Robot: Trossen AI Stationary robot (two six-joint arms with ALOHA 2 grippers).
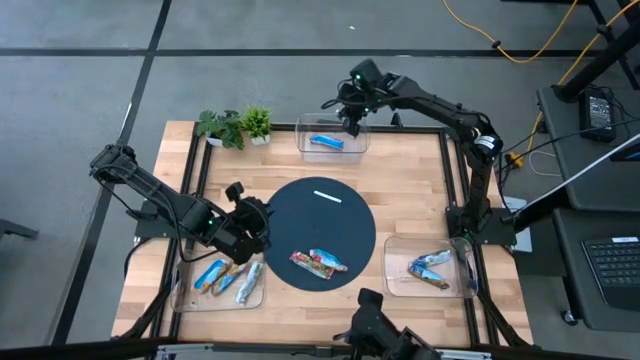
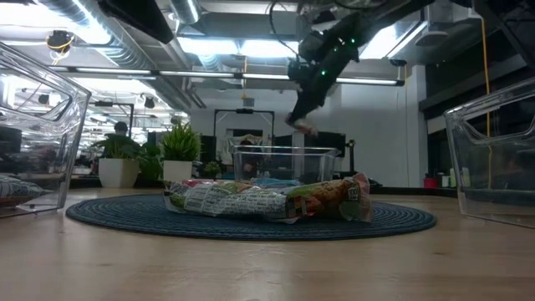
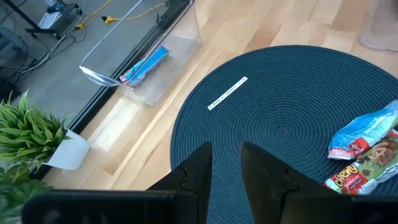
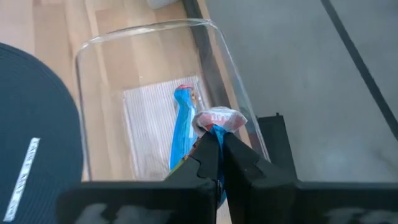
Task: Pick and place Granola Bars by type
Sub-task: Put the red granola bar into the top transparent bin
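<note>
My right gripper (image 1: 350, 125) hangs over the clear far container (image 1: 360, 140), shut on a blue-wrapped granola bar (image 4: 217, 119). Another blue bar (image 1: 326, 142) lies flat on that container's floor. Two bars (image 1: 318, 263) lie on the near part of the round dark mat (image 1: 290, 215), with a thin white strip (image 1: 327, 196) at its far part. My left gripper (image 3: 226, 155) hovers over the mat's left edge, mostly shut and empty. More bars lie in the near left container (image 1: 230, 278) and the near right container (image 1: 430, 268). My right gripper pinches the blue bar just behind its crimped red-and-white end (image 4: 219, 117), which sticks out past the fingertips. The fingers slant down from above. The bar is lifted clear above the far container; my fingers hide the rest of it.
Two small potted plants (image 1: 238, 126) stand at the table's far left corner. The far container's clear walls (image 2: 284, 163) rise under my right gripper. Bare wood shows between the mat and the containers.
</note>
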